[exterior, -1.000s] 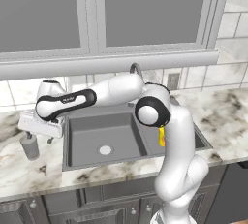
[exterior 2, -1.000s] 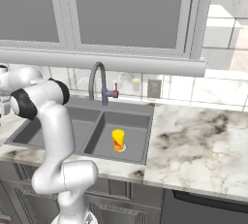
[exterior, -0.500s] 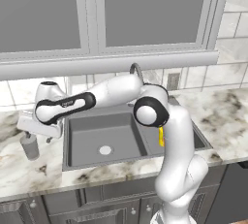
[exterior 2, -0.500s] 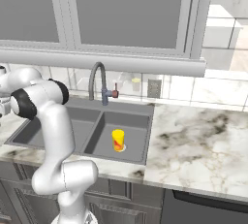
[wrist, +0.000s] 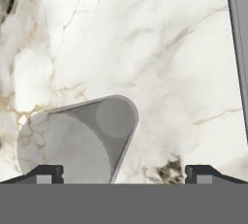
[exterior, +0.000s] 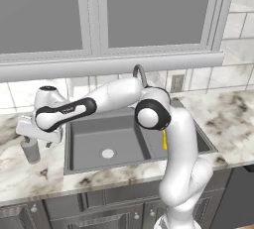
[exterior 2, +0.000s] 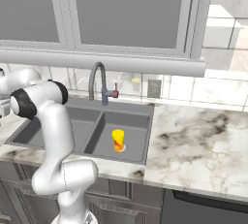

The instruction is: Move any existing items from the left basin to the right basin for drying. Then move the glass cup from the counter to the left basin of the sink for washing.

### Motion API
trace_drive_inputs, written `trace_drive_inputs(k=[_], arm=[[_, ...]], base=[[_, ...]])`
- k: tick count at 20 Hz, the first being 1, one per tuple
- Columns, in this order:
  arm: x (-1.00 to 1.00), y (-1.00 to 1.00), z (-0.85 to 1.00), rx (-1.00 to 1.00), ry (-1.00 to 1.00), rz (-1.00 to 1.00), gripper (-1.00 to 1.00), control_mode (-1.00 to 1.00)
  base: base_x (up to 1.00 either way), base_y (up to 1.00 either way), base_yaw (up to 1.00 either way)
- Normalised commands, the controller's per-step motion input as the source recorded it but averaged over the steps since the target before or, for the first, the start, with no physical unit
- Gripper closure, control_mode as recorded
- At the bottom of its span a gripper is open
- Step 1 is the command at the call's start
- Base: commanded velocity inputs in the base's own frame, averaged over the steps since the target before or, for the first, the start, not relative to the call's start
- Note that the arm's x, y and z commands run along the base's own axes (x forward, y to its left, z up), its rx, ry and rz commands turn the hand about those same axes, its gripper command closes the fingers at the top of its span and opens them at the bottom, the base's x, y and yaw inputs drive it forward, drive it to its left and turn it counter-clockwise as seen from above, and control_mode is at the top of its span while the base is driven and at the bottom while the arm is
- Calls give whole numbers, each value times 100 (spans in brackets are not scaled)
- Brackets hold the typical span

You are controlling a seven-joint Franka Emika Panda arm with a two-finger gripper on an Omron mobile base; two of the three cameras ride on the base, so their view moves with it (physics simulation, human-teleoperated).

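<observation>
Second step in hand, with fingers (wrist: 124,172) spread wide and empty above the glass cup (exterior: 30,149) on the worktop (exterior: 30,178) just left of the sink (exterior: 74,162); next, lowering around it and closing.

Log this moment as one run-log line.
stage: reaching for glass cup | gripper: open, above cup | cup: upright on counter | yellow container: in right basin

White glossy arm (exterior: 178,173), rounded tube segments. Dark black joint bands near the sink (exterior: 99,161): round black cap at elbow, black collar at wrist. Two small dark finger tips (wrist: 46,173), pale inset squares.
</observation>
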Motion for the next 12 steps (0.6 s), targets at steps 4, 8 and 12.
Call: trace_drive_inputs(k=[4,8,12], arm=[[11,1,-7,0,-3,0,-100,-100],[12,5,-4,0,-4,0,-100,-100],[12,14,-5,0,-4,0,-100,-100]], base=[[0,0,0],[0,0,0],[0,0,0]])
